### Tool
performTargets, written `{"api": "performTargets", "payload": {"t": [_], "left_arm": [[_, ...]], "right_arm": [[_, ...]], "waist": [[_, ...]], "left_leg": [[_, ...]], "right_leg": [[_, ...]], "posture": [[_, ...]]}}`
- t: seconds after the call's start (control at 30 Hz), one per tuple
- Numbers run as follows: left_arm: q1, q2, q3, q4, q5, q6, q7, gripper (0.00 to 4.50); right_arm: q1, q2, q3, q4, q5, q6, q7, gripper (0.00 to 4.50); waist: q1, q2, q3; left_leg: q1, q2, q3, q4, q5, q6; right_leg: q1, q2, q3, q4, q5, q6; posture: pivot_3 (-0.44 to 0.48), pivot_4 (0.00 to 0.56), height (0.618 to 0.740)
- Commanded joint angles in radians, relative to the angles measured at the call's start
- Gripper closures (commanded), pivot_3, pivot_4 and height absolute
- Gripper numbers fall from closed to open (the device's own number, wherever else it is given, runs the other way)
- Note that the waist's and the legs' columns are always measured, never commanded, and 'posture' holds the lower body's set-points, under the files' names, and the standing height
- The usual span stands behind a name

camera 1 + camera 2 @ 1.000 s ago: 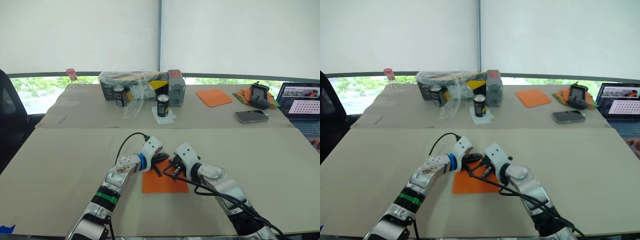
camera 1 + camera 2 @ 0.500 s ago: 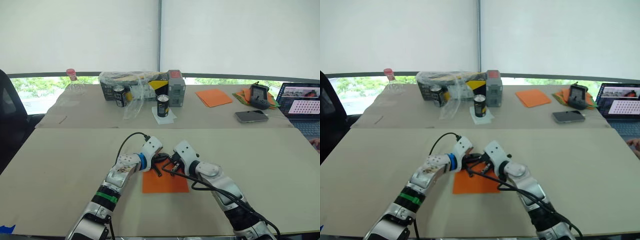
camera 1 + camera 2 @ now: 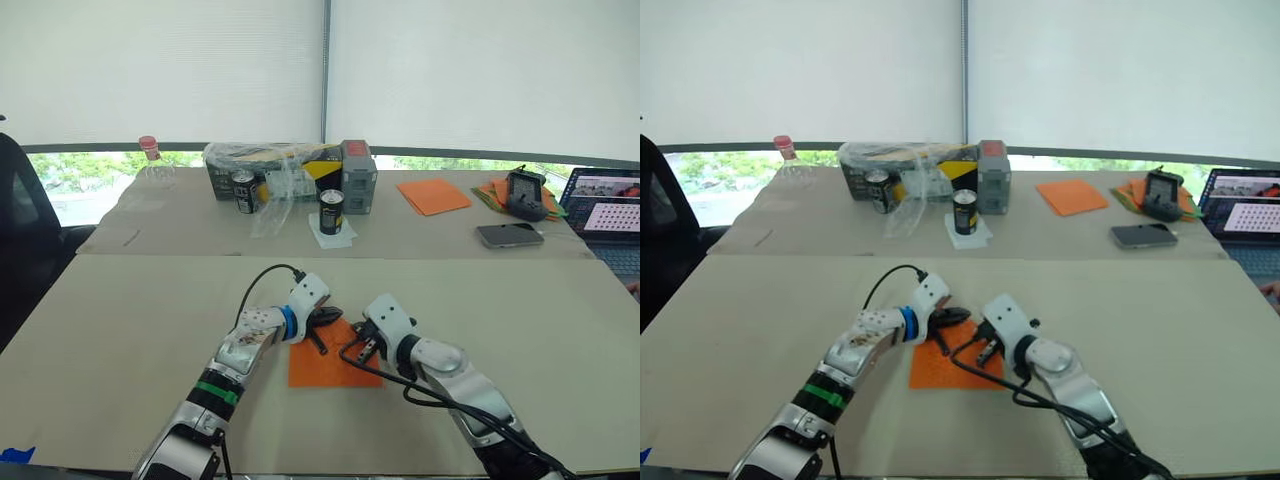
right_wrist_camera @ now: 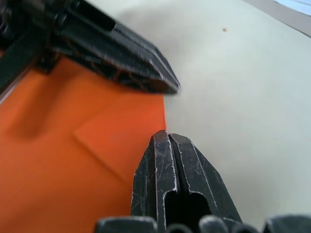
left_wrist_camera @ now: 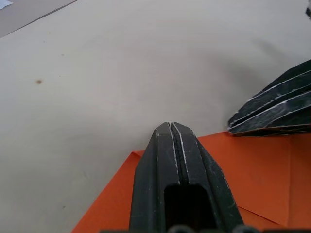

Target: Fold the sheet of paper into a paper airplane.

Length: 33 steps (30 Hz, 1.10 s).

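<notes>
Two pale roller blinds (image 3: pixel 160 60) are hanging down across a wide window, a thin vertical frame post (image 3: pixel 325 70) splitting them; a strip of green trees (image 3: pixel 70 170) is showing under the blinds, daylight coming through. A beige tabletop (image 3: pixel 120 320) is sitting in front, a second beige tabletop (image 3: pixel 180 225) butting against it behind. A black chair (image 3: pixel 25 215) is standing at the robot's left.

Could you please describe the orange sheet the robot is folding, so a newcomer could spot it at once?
On the near beige tabletop, look between the left gripper and the right gripper, both shut. The flat bright-orange sheet of paper lies under them, with a folded corner flap. Unlike the stack of orange sheets on the far table, it lies alone beneath the fingers.
</notes>
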Motion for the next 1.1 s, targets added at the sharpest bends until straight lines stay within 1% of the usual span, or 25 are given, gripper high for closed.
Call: {"api": "performTargets", "payload": {"t": [0.03, 0.27, 0.5, 0.57, 0.63, 0.7, 0.77, 0.8, 0.9, 0.97, 1.1], "left_arm": [[0.012, 0.018, -0.005, 0.041, 0.03, 0.028, 0.009, 4.5], [0.022, 0.029, -0.002, 0.036, 0.027, 0.029, 0.006, 4.5], [0.03, 0.026, -0.003, 0.029, 0.024, 0.027, 0.004, 4.5], [0.032, 0.025, -0.003, 0.029, 0.023, 0.023, 0.003, 4.5], [0.032, 0.021, 0.002, 0.029, 0.021, 0.021, 0.006, 4.5], [0.033, 0.019, 0.004, 0.029, 0.02, 0.019, 0.007, 4.5], [0.033, 0.017, 0.006, 0.027, 0.02, 0.016, 0.006, 4.5], [0.032, 0.016, 0.008, 0.026, 0.021, 0.016, 0.005, 4.5], [0.031, 0.016, 0.014, 0.021, 0.021, 0.018, 0.006, 4.5], [0.034, 0.02, 0.019, 0.011, 0.018, 0.021, 0.003, 4.5], [0.05, 0.037, 0.039, -0.024, -0.001, 0.035, -0.01, 4.5]], "right_arm": [[0.122, -0.065, 0.006, 0.046, -0.001, 0.105, 0.028, 4.49], [0.228, -0.094, -0.058, -0.033, 0.047, 0.137, 0.022, 4.49], [0.25, -0.112, -0.15, -0.147, 0.118, 0.187, 0.025, 4.49], [0.234, -0.131, -0.18, -0.202, 0.133, 0.159, 0.033, 4.49], [0.207, -0.2, -0.144, -0.238, 0.082, 0.081, 0.061, 4.49], [0.173, -0.154, -0.174, -0.269, 0.134, 0.079, 0.044, 4.49], [0.121, -0.175, -0.143, -0.275, 0.109, 0.061, 0.054, 4.49], [0.093, -0.164, -0.138, -0.269, 0.11, 0.063, 0.051, 4.49], [0.009, -0.127, -0.095, -0.21, 0.098, 0.07, 0.041, 4.49], [-0.023, -0.103, -0.066, -0.171, 0.079, 0.065, 0.024, 4.49], [-0.047, -0.032, -0.01, -0.119, 0.065, 0.066, 0.006, 4.49]], "waist": [[0.002, 0.0, 0.0], [0.015, -0.002, -0.003], [0.017, -0.002, -0.003], [0.016, -0.002, -0.003], [0.016, -0.001, -0.002], [0.015, -0.002, -0.001], [0.011, 0.0, 0.002], [0.01, 0.002, 0.002], [0.01, 0.002, 0.003], [0.01, 0.002, 0.003], [0.009, 0.001, 0.003]], "left_leg": [[0.0, 0.0, 0.0, 0.0, 0.0, 0.0], [0.001, 0.001, -0.001, 0.0, -0.001, 0.001], [0.0, 0.001, -0.001, 0.0, -0.001, 0.001], [-0.001, 0.001, -0.001, 0.0, -0.001, 0.001], [-0.003, 0.0, -0.001, 0.0, -0.001, 0.001], [-0.006, 0.0, -0.001, 0.001, -0.001, 0.001], [-0.007, 0.0, -0.001, 0.001, -0.001, 0.001], [-0.008, 0.0, -0.001, 0.001, 0.0, 0.0], [-0.009, 0.0, -0.002, 0.001, 0.0, 0.0], [-0.009, -0.001, -0.002, 0.001, 0.0, 0.0], [-0.013, -0.001, -0.002, 0.001, 0.0, 0.0]], "right_leg": [[0.0, 0.0, 0.0, 0.0, 0.0, 0.0], [0.002, -0.001, -0.001, -0.001, -0.004, 0.006], [0.002, -0.002, -0.001, -0.001, -0.004, 0.007], [0.002, -0.002, -0.001, -0.001, -0.005, 0.008], [0.002, -0.002, 0.0, -0.001, -0.004, 0.007], [0.0, -0.002, 0.0, -0.001, -0.004, 0.008], [-0.001, 0.0, -0.001, 0.0, -0.002, 0.005], [-0.003, -0.001, 0.0, 0.0, -0.001, 0.004], [-0.003, 0.0, -0.001, 0.0, -0.001, 0.003], [-0.003, 0.0, -0.001, 0.0, 0.0, 0.002], [-0.008, 0.0, -0.001, 0.0, 0.0, 0.001]], "posture": [[0.0, 0.15, 0.739], [0.0, 0.15, 0.739], [0.0, 0.15, 0.739], [0.0, 0.15, 0.739], [0.0, 0.15, 0.739], [0.0, 0.15, 0.739], [0.0, 0.15, 0.739], [0.0, 0.15, 0.739], [0.0, 0.15, 0.739], [0.0, 0.15, 0.739], [0.0, 0.15, 0.739]]}}
